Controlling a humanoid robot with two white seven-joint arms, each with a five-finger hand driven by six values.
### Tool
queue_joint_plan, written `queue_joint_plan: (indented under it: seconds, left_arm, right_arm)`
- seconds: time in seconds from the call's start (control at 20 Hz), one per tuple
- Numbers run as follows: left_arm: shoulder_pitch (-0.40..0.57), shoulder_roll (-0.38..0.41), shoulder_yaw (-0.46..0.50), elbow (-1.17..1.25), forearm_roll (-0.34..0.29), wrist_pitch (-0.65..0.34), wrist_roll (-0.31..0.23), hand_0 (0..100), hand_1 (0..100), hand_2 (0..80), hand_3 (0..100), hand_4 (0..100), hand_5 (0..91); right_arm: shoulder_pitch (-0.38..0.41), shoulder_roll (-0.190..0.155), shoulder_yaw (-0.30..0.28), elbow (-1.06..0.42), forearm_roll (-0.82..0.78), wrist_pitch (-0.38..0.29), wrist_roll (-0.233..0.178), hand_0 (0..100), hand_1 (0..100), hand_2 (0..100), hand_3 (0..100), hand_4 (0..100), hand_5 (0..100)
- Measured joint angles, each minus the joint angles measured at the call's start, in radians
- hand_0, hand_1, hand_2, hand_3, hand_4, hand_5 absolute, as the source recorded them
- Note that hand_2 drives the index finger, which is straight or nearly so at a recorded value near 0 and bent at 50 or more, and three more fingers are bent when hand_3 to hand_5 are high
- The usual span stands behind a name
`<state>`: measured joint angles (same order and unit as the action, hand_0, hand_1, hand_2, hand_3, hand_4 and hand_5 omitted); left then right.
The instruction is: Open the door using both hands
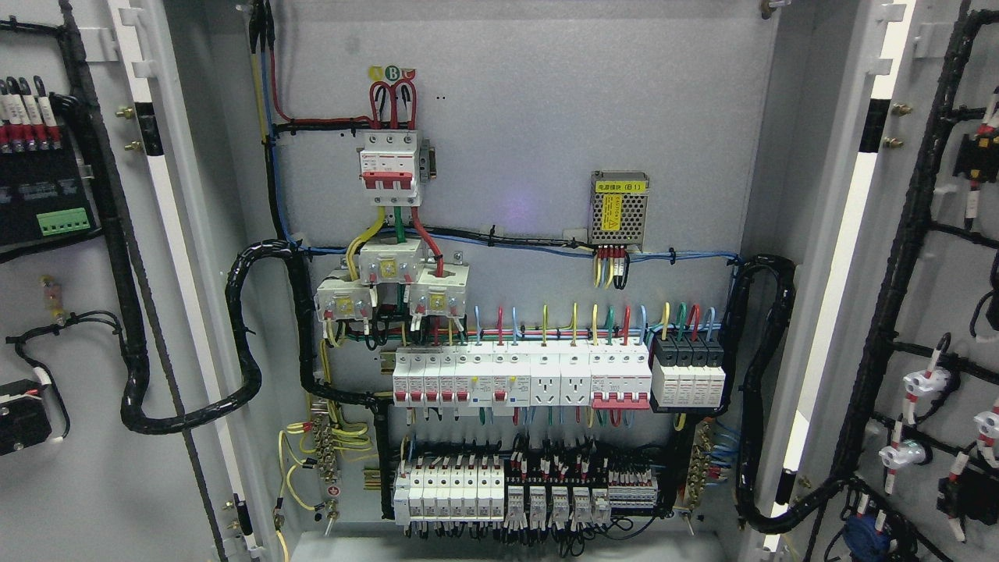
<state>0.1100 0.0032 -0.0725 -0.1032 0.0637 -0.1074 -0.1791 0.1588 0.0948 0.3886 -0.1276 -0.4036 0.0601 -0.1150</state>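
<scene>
An electrical cabinet [515, 47] fills the whole view, seen straight on, with both of its doors swung wide. The left door [78, 312] lies back at the left edge, its inner face toward us, carrying a dark module with a green terminal strip and black cable runs. The right door [929, 312] lies back at the right edge, its inner face lined with black cable looms and white-sleeved connectors.

Between them, the grey back panel holds the wiring. A thick black cable bundle [242, 343] loops from the left door into the cabinet, and a second bundle [761, 390] does the same on the right. Near the top sits a main breaker [390, 168] with red levers. To its right is a small perforated power supply [619, 207] with a yellow label. Lower down runs a row of white breakers [519, 378], and below it a second row of smaller breakers and terminals [499, 496].

Neither robot hand nor arm appears, so I cannot tell how the fingers are held.

Judging by the doors alone, the opening looks complete. The risk from here is a hand reaching back in: exposed terminals and loose coloured wires sit close to the opening, and fingers could snag a cable loop or flip a breaker lever. A door pushed further could strain its bundle.
</scene>
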Motion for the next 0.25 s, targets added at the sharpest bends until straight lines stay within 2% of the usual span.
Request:
queue_joint_plan:
  seconds: [0.25]
  left_arm:
    - [-0.001, -0.001, 0.002, -0.013, 0.001, 0.0, 0.0, 12, 39, 0.0, 0, 0, 0.0]
  right_arm:
    - [0.0, 0.001, -0.001, 0.002, 0.0, 0.0, 0.0, 12, 39, 0, 0, 0, 0]
